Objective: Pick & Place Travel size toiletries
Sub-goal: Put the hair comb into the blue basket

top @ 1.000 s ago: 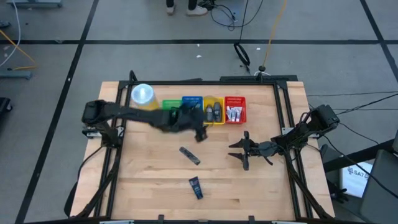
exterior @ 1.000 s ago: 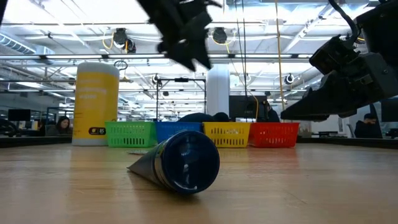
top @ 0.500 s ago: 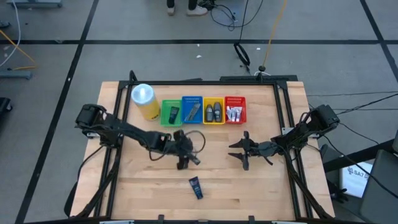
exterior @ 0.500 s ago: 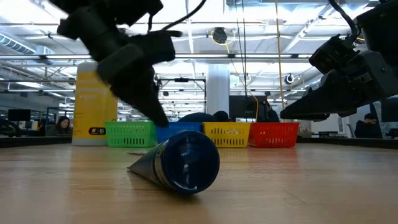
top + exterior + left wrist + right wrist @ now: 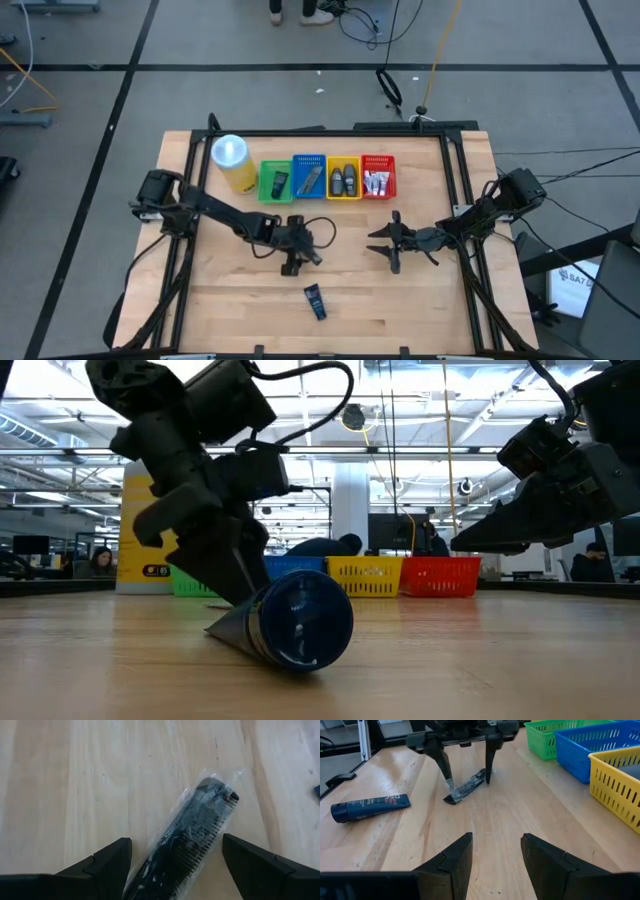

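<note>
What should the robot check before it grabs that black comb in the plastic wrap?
1. Left end effector open: ok, fingers spread.
2. Black comb in clear plastic wrap between its fingers: ok, one finger on each side.
3. Comb lying flat on the wooden table: ok.
4. Fingers low enough to close: cannot tell, though the tips look near the wood.
5. Dark blue tube out of the way: ok, apart from the comb.
6. Right end effector clear: ok, open and waiting to the side.
</note>
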Robot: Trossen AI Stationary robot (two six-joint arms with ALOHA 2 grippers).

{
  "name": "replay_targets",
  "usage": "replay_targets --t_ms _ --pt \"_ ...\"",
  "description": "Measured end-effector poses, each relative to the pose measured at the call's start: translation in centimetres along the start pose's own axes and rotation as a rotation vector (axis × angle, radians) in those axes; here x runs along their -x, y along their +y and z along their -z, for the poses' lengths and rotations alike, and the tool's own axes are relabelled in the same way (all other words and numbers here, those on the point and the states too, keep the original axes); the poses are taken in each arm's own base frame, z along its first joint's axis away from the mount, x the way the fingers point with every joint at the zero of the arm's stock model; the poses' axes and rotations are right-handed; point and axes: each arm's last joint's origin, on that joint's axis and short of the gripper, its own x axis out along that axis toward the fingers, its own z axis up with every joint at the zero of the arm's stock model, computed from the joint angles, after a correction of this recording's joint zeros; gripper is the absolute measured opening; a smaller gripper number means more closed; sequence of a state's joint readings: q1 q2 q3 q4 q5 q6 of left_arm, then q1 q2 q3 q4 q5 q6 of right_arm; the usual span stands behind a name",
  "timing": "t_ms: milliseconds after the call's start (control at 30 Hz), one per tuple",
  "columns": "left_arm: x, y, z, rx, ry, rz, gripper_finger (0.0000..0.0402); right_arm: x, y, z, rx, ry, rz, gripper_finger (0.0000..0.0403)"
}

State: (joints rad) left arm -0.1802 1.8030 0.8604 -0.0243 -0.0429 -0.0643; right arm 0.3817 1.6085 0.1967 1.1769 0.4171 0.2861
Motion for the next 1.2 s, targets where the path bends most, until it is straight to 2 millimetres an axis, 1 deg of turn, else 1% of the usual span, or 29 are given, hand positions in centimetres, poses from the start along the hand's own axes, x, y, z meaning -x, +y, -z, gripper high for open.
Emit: replay_targets --t_ms 133,233,333,467,600,700,767,867,967,1067,1200 --pt "-0.3 0.6 0.2 0.009 0.02 0.046 0.0304 0.0 0.0 0.0 0.004 0.003 0.001 0.016" --pt "-0.6 0.8 0.4 0.012 0.04 0.058 0.0289 0.0 0.0 0.0 0.002 0.0 0.0 0.016" --pt "-1.1 0.9 0.8 0.012 0.066 0.071 0.0255 0.0 0.0 0.0 0.002 0.0 -0.002 0.016" --pt "-1.7 0.9 1.1 0.006 0.082 0.082 0.0196 0.0 0.0 0.0 0.002 0.004 -0.001 0.016" --pt "-1.7 0.9 1.1 0.003 0.076 0.08 0.014 0.0 0.0 0.0 0.0 0.001 -0.002 0.016" --pt "-1.4 0.9 0.9 0.008 0.062 0.074 0.0109 0.0 0.0 0.0 0.0 0.001 -0.002 0.016" --pt "-1.0 0.9 0.6 0.013 0.042 0.077 0.0096 0.0 0.0 0.0 0.001 0.001 -0.003 0.016" --pt "-0.1 0.9 0.1 0.035 0.006 0.076 0.0091 0.0 0.0 0.0 0.002 0.001 -0.002 0.016" --pt "1.2 1.0 -0.3 0.058 -0.019 0.051 0.0093 0.0 0.0 0.0 0.002 0.001 -0.002 0.016" --pt "2.8 0.9 -1.4 0.074 -0.099 0.044 0.0088 0.0 0.0 0.0 0.002 0.001 -0.001 0.016" --pt "4.3 0.6 -2.2 0.068 -0.156 0.042 0.0062 0.0 0.0 0.0 0.003 0.002 -0.001 0.016"
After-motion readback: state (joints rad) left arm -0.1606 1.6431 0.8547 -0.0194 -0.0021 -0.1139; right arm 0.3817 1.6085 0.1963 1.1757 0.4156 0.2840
